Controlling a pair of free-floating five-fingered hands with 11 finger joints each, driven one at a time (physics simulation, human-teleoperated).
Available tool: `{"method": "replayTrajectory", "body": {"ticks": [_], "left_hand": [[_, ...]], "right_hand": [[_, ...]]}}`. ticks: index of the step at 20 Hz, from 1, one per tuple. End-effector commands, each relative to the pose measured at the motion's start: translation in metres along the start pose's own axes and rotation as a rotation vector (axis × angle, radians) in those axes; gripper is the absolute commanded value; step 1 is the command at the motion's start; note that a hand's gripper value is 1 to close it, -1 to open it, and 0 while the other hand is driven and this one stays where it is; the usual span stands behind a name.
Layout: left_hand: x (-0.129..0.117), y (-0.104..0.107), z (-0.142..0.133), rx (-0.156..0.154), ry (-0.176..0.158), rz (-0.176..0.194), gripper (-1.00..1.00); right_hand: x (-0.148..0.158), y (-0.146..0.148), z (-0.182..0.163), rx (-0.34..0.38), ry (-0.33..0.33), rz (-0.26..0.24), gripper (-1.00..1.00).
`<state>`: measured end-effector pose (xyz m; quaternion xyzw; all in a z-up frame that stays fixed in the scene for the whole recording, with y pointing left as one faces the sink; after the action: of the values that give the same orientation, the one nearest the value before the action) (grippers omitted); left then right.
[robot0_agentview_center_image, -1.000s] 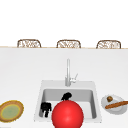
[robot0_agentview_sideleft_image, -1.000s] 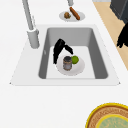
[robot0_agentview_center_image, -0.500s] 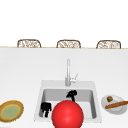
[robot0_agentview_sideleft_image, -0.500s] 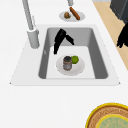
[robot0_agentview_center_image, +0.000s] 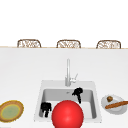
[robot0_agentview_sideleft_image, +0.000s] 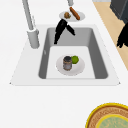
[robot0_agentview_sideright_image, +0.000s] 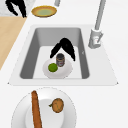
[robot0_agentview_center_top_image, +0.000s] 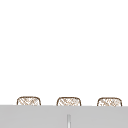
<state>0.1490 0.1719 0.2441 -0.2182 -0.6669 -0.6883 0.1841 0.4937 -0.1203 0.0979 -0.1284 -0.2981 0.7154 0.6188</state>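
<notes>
Two black hands hang at the sink (robot0_agentview_center_image: 40, 100). The right hand (robot0_agentview_center_image: 78, 93) hovers over the basin's rear half, just in front of the faucet (robot0_agentview_center_image: 67, 72); in the left side view it (robot0_agentview_sideleft_image: 62, 28) shows with long fingers spread wide and pointing down, holding nothing, and the right side view (robot0_agentview_sideright_image: 63, 47) shows the same splayed fingers above the can (robot0_agentview_sideright_image: 60, 59), on its near side. That dark can (robot0_agentview_sideleft_image: 67, 63) stands upright on a white plate (robot0_agentview_sideleft_image: 78, 68) lying on the sink floor, with a green lime (robot0_agentview_sideleft_image: 75, 59) touching or just beside it on the same plate. Hand and can look apart, though the gap is hard to judge from these angles.

The left hand (robot0_agentview_center_image: 45, 108) floats at the front left of the basin in the front view, its fingers hanging down loosely and empty; the side views put it (robot0_agentview_sideleft_image: 123, 35) out past the counter's front edge, well apart from the can.

A big red ball (robot0_agentview_center_image: 67, 115) sits in the foreground of the front view, covering the middle of the sink. On the counter to the right rests a white dish (robot0_agentview_center_image: 105, 102) with a long baguette (robot0_agentview_center_image: 116, 104) and a small orange-brown pumpkin-like vegetable; to the left lies a yellow-rimmed woven plate (robot0_agentview_center_image: 11, 110). Three wicker chairs (robot0_agentview_center_image: 68, 44) stand behind the counter.
</notes>
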Motion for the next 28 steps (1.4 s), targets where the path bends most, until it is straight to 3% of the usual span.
{"method": "replayTrajectory", "body": {"ticks": [1,6,10,15,23,28], "left_hand": [[0.0,0.0,0.0,0.0,0.0,0.0,0.0],[0.0,0.0,0.0,0.0,0.0,0.0,0.0],[0.0,0.0,0.0,0.0,0.0,0.0,0.0],[0.0,0.0,0.0,0.0,0.0,0.0,0.0],[0.0,0.0,0.0,0.0,0.0,0.0,0.0],[0.0,0.0,0.0,0.0,0.0,0.0,0.0]], "right_hand": [[0.002,-0.005,0.007,-0.032,0.073,-0.096,-1.0],[-0.004,-0.009,0.015,-0.041,0.158,-0.079,-1.0],[-0.017,-0.001,0.036,-0.05,0.138,-0.027,-1.0],[-0.029,0.004,0.053,-0.074,0.152,-0.03,-1.0],[-0.05,0.043,0.093,-0.091,0.126,0.006,-1.0],[-0.058,0.065,0.113,-0.116,0.115,-0.009,-1.0]]}}
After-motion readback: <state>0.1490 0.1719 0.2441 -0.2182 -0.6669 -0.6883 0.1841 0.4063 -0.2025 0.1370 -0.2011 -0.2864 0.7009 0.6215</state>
